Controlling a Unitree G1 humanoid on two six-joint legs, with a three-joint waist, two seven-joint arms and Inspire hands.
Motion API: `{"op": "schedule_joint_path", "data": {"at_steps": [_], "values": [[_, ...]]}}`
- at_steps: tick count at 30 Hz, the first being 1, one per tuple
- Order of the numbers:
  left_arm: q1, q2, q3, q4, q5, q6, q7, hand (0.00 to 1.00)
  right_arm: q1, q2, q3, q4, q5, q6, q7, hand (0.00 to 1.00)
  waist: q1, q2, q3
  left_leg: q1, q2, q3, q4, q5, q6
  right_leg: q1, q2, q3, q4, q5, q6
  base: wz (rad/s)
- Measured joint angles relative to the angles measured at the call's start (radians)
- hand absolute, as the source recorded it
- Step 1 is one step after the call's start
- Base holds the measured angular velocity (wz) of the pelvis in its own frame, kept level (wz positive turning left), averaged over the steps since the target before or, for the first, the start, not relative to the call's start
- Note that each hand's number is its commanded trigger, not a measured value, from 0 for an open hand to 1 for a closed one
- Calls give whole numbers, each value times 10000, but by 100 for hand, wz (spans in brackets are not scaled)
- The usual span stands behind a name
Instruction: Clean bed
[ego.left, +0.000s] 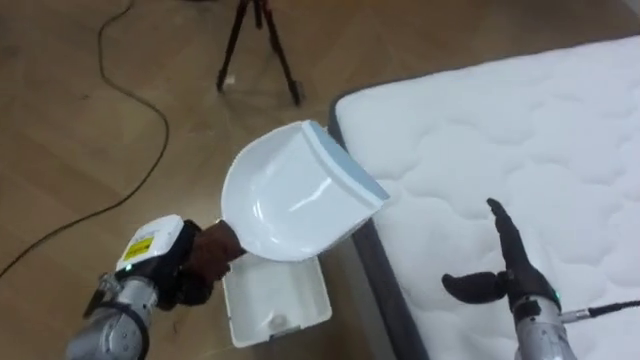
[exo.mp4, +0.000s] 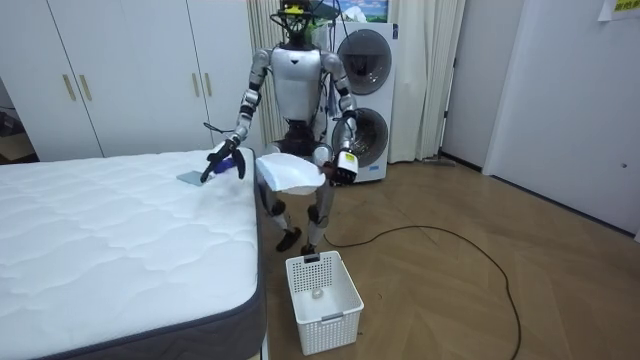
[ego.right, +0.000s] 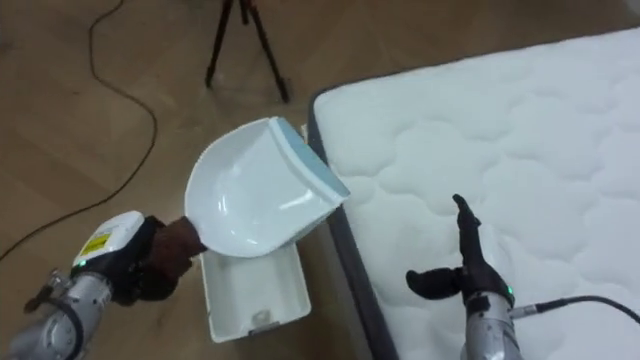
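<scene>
Left eye view: a white dustpan is held by its handle in the left hand, whose fingers are curled round it at the lower left. The pan's long axis runs from that handle up and to the right. Its grey-blue lip is turned toward the near corner of the mattress, at the mattress's side edge. A white basket is seen on the floor directly under the pan, just beside that edge. The right hand is held over the mattress, inside the side edge, with fingers straight, thumb spread and nothing in it. It lies apart from the pan, on the far side of the lip. A tripod and a cable are seen on the floor beyond.

Room view: the robot is shown standing at the mattress's far corner, with washing machines behind it. The pan is held just outside the side edge, near the height of the mattress top, and the basket stands nearer the camera along the same edge. A small grey patch is seen on the mattress just beside the right hand; it may be litter, though it cannot be made out for certain.

Right eye view: the same layout is given. Whether the lip touches the mattress edge cannot be told. It is judged that anything swept by the right hand must travel toward the side edge and into the lip, the right hand being the nearer one to the mattress top.
</scene>
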Motion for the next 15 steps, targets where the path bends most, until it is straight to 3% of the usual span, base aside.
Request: {"op": "schedule_joint_path", "data": {"at_steps": [5,8,10,12,13,15], "values": [[-34,10,-26,17,-561,10,29,100,202,62,37,-216,-17,-3,-7,0,-325,64,1,72,223,793,56,-6,32,212,288,37,-1388,-148,33,-60],[70,-54,-25,13,-1124,102,26,100,616,101,-190,-594,-411,-16,-6,0,-676,294,5,159,464,1073,225,0,40,188,407,87,-1487,-213,-70,-33],[261,-334,-77,-12,-1529,177,6,100,1095,94,-475,-1103,-481,-59,-3,0,-981,624,-64,325,644,1261,319,48,19,172,496,267,-1464,-250,-239,-33],[615,-580,-92,-107,-1632,171,5,100,1481,78,-657,-1385,-662,-132,3,0,-1033,743,-143,676,555,1224,174,163,-94,172,517,731,-1417,-311,-256,-63],[772,-631,-89,-124,-1704,170,4,100,1522,77,-672,-1417,-666,-163,15,0,-1021,756,-151,804,485,1049,160,209,-169,171,518,938,-1394,-315,-257,-106],[1165,-843,-86,-123,-1806,173,-117,100,1742,49,-732,-1702,-645,-217,124,0,-1046,762,-147,972,-40,-1303,-108,481,-624,179,613,1766,-1298,-201,-379,-115]]}}
